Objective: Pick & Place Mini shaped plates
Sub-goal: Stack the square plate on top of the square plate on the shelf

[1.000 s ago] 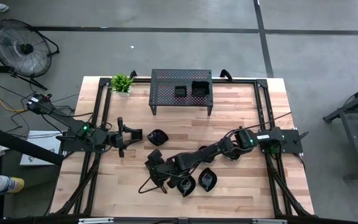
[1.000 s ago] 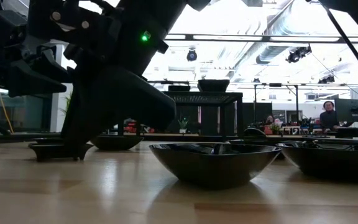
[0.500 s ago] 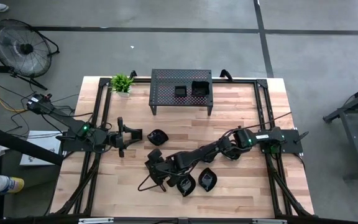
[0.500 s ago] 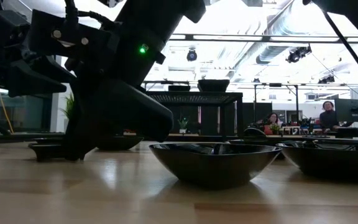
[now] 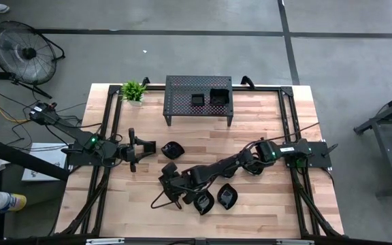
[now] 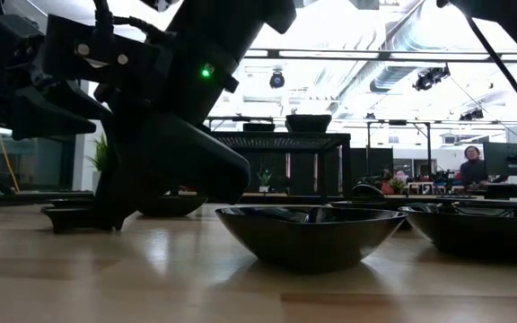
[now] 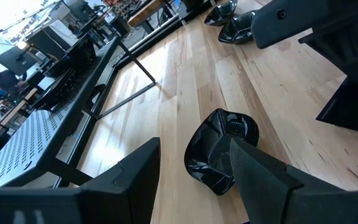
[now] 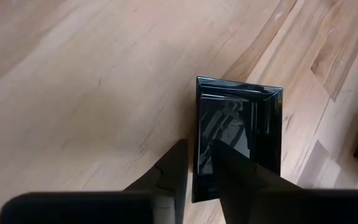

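Right end effector (image 8: 194, 165) pinches the near rim of a glossy black square mini plate (image 8: 238, 134), w/ one finger inside and one outside; plate sits flat on the wood bench (image 5: 264, 129), well in front of the black perforated metal stand (image 5: 199, 99). Prob. light, stiff, slick, chippable: grip rim firmly. Left end effector (image 7: 194, 171) open, by a black leaf-shaped plate (image 7: 219, 149).

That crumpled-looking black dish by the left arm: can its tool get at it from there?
Probably yes. The leaf-shaped dish lies on bare wood just ahead of the left tool, whose fingers stand apart, with nothing between them.
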